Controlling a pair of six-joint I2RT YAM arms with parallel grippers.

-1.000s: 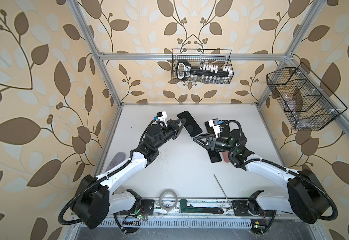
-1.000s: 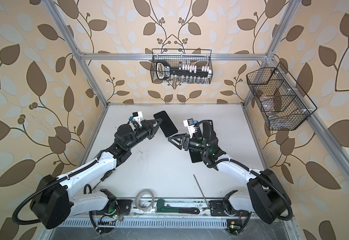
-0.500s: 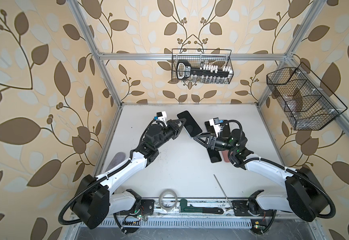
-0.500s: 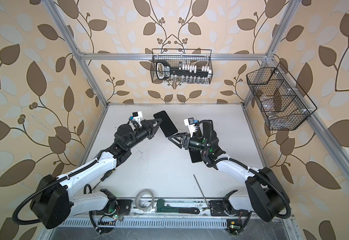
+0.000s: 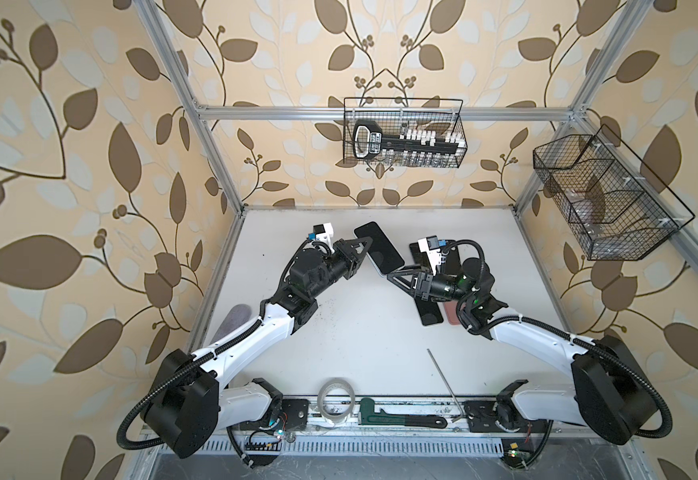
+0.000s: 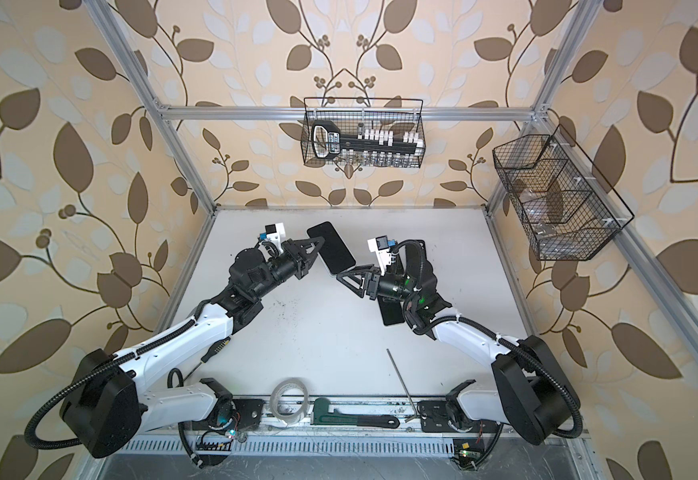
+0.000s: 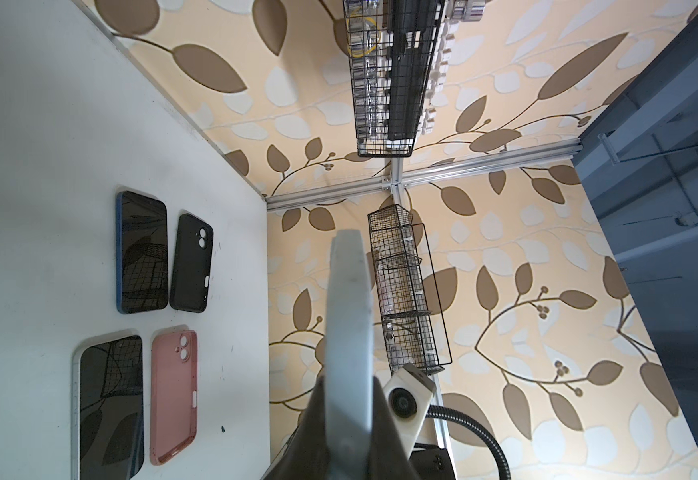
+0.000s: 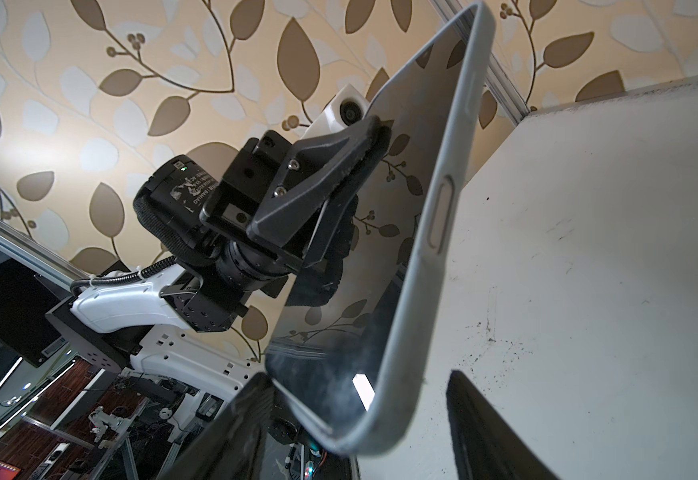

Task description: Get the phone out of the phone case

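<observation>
**Phone's up in the air, but still sitting in its case**

So here's where things stand. The left end effector (image 5: 366, 245) is clamped tight on the phone (image 5: 381, 249), pinching it across the screen and the back. It's holding the phone up off the bench (image 5: 351, 340), tilted, toward the back middle of the workspace. You can see that in both top views.

The phone case (image 8: 443, 216) is a pale grey one. As far as the right wrist view shows, it wraps the phone's edges all the way along, so the phone is still in it.

The right end effector (image 5: 393, 277) has its jaws apart and is parked right at the phone's lower corner. In the right wrist view that corner sits between its two fingers (image 8: 235, 428). The one on the screen side is very close, and the other stands clear of the case. I can't tell if the near one is actually touching.

Lying flat on the bench, best seen from the left wrist view:
- a blue-edged phone (image 7: 141, 253) with a black case (image 7: 191, 264) just beside it
- a white-edged phone (image 7: 108, 403) with a pink case (image 7: 173, 395) just beside that

Along the front edge there's a roll of clear tape (image 5: 336, 401), a wrench (image 5: 401, 420) and a thin metal rod (image 5: 443, 382). On the walls hang a back-wall wire basket (image 5: 403, 133) and a side-wall wire basket (image 5: 605, 203).
</observation>
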